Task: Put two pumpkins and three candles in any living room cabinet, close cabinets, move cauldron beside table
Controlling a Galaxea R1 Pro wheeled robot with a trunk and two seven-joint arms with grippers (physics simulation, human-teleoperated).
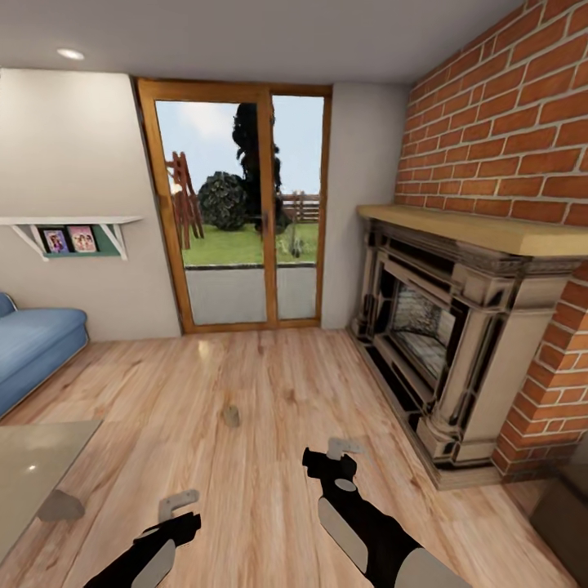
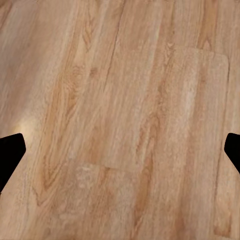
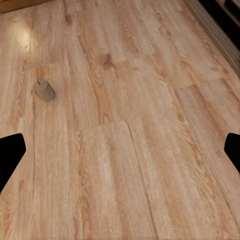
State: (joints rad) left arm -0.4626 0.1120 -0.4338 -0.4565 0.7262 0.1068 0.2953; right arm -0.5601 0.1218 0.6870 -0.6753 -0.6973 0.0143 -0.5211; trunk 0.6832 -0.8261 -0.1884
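One candle (image 1: 231, 416) stands on the wood floor (image 1: 269, 490), far ahead of both empty, open claws, left claw (image 1: 178, 504) and right claw (image 1: 341, 448). The glass desk (image 1: 33, 465) sits near left.

I see light wood plank floor (image 1: 269, 384) ahead; one grey-beige candle (image 1: 231, 416) stands on it mid-room. At near left, the glass-topped table (image 1: 33, 474) rests on the planks.

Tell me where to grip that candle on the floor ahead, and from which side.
Grip the candle around its round side wall, coming straight down from above. It stands alone on the wood floor, seemingly a little tilted, with bare boards all round, so the right pincer, nearer it and open, probably fits across its short stubby body.
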